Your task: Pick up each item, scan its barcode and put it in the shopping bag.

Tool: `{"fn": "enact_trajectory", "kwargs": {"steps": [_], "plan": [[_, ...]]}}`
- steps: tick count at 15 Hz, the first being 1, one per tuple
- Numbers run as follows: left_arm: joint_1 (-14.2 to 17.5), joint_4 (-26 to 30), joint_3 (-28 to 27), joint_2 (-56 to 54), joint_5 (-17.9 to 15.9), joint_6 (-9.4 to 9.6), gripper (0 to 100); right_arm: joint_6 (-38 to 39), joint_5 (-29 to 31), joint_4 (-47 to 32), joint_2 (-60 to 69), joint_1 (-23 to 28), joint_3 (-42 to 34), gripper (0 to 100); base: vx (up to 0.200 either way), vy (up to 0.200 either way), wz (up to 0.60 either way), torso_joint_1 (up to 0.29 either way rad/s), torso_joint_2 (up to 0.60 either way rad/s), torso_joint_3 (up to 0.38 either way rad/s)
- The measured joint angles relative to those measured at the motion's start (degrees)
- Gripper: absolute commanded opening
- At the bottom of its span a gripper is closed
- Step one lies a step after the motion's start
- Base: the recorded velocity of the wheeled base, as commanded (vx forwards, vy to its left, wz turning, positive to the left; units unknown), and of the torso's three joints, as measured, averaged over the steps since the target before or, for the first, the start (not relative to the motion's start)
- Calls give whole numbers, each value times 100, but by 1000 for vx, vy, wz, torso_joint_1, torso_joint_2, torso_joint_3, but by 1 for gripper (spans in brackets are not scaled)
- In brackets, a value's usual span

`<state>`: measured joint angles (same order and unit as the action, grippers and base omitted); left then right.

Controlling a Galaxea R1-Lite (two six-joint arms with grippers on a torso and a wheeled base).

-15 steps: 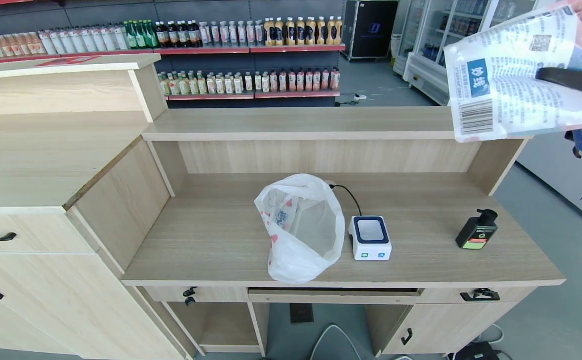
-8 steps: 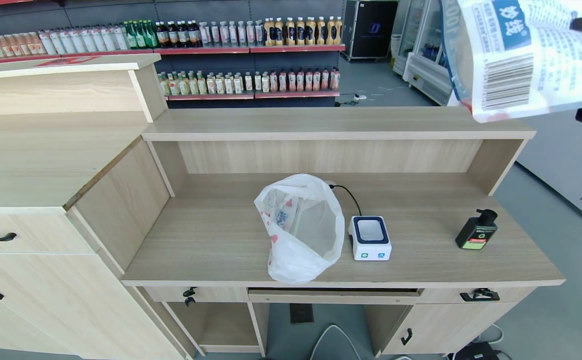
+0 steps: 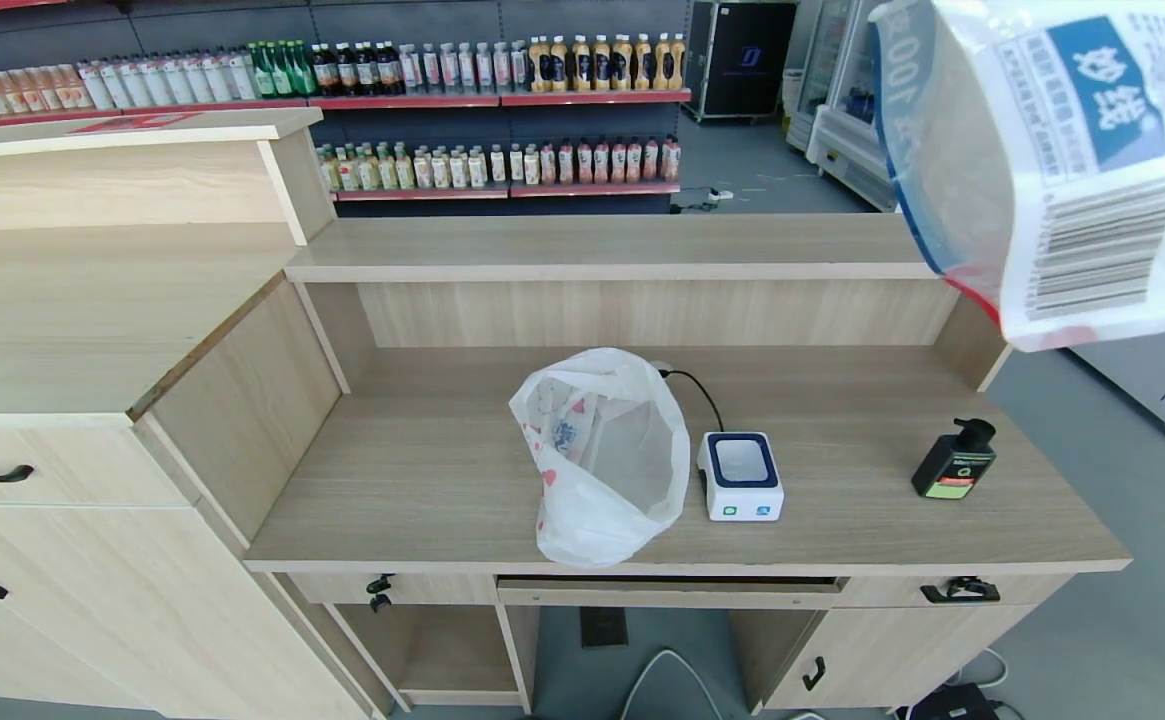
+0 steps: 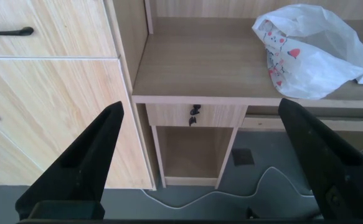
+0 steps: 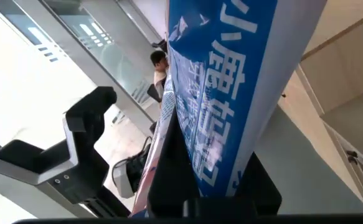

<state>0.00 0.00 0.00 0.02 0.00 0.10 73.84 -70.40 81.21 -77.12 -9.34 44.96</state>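
Note:
A white and blue snack bag (image 3: 1062,170) with a barcode hangs high at the right, well above the desk and close to the head camera. In the right wrist view my right gripper (image 5: 212,180) is shut on this snack bag (image 5: 231,93), its dark fingers pinching the blue side. A white plastic shopping bag (image 3: 602,455) stands open on the desk, and the white scanner (image 3: 740,475) sits just to its right. My left gripper (image 4: 201,107) is open and holds nothing, well above the height of the desk top, in front of the desk, left of the shopping bag (image 4: 309,50).
A black pump bottle (image 3: 952,462) stands at the desk's right end. A raised ledge (image 3: 602,245) runs along the back of the desk, and a taller cabinet (image 3: 92,300) walls the left. The scanner's cable (image 3: 697,390) trails behind it.
The snack bag rose, came closer to the head camera and turned, its barcode swinging from the lower left to the right. Everything on the desk stayed in place.

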Motion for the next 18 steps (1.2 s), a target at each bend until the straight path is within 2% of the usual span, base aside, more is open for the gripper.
{"fn": "enact_trajectory", "kwargs": {"steps": [4,9,18], "plan": [[0,0,0,0,0,0,100,848,-2,11,265,90,33,0,0,0,0,0,0,0],[0,0,0,0,0,0,100,896,-312,-340,739,96,-367,0,0,0,0,0,0,0],[0,0,0,0,0,0,100,861,-366,-972,1320,295,-911,0,0,0,0,0,0,0]]}}
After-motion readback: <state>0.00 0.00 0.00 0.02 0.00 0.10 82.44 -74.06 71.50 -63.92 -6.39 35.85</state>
